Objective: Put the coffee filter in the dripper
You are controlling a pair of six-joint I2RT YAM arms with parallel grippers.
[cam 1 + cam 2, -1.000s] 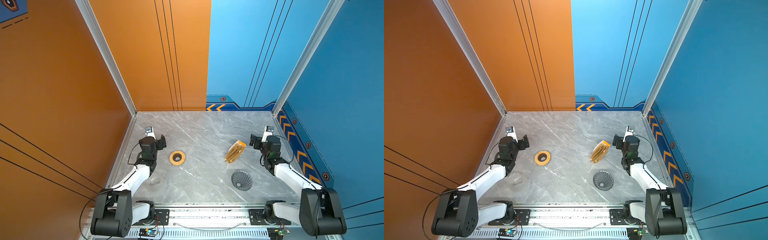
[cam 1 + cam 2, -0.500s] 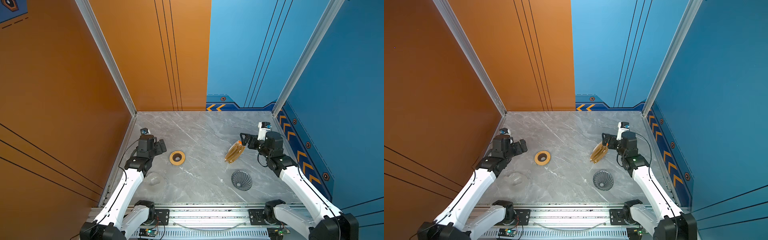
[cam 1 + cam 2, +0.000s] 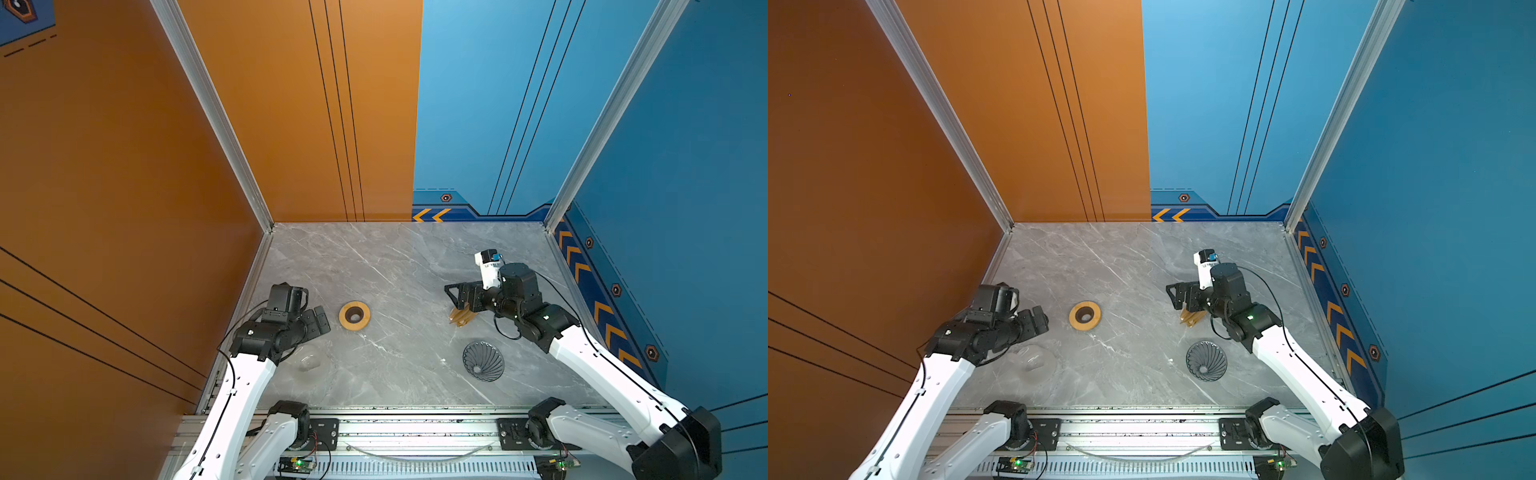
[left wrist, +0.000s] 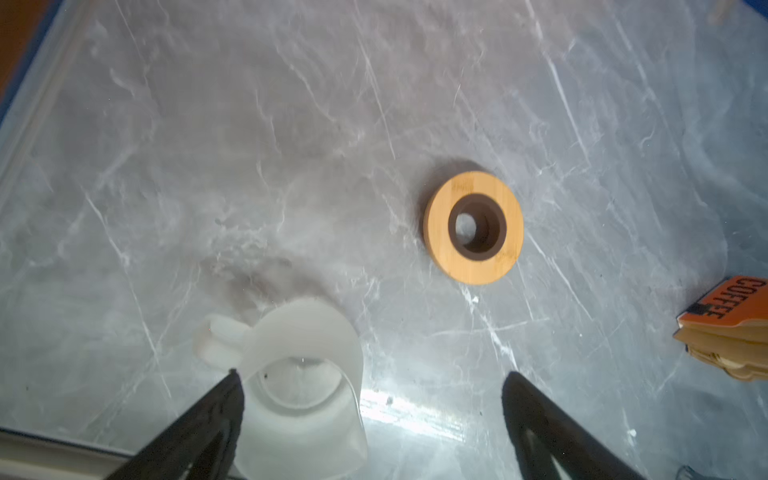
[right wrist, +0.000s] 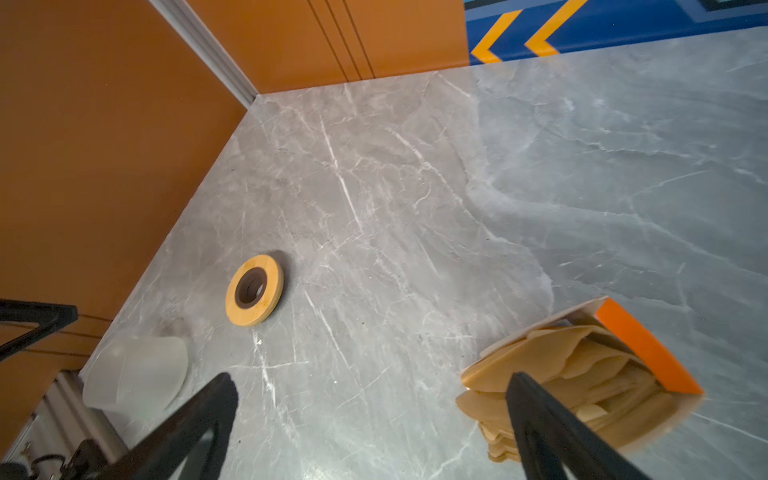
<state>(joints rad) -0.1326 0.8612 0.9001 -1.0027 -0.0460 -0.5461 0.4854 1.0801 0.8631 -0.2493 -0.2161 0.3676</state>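
- The surface [image 3: 395, 270] is a grey marble-patterned slab with pale veins. It is boxed in by walls on three sides, and an aluminium rail [image 3: 415, 432] along the front edge carries both arm bases.
- The left wall and the left half of the back wall are orange with thin dark lines. The rest of the back wall and the right wall are blue, and silver posts stand in the two back corners.
- A dark-blue skirting band [image 3: 594, 307] with orange chevrons and small hexagon marks runs along the foot of the blue walls.
- The only legible writing is "COFFEE" in dark capitals on the orange label [image 4: 744, 297] of the filter packet [image 5: 648, 353].
- Tan coffee filters [image 5: 573, 357] stand stacked in that packet, on the right half of the surface.
- The dripper [image 3: 483, 360], dark and ribbed, sits open side up near the front, just in front of the packet.
- The right end effector [image 3: 452, 297] hangs over the packet, spread wide and gripping nothing. Whether a finger touches the packet cannot be told.
- The left end effector [image 4: 370, 376] is also spread wide and empty, above a frosted vessel [image 4: 299, 332].
- A wooden ring [image 3: 365, 316] lies flat, left of centre.
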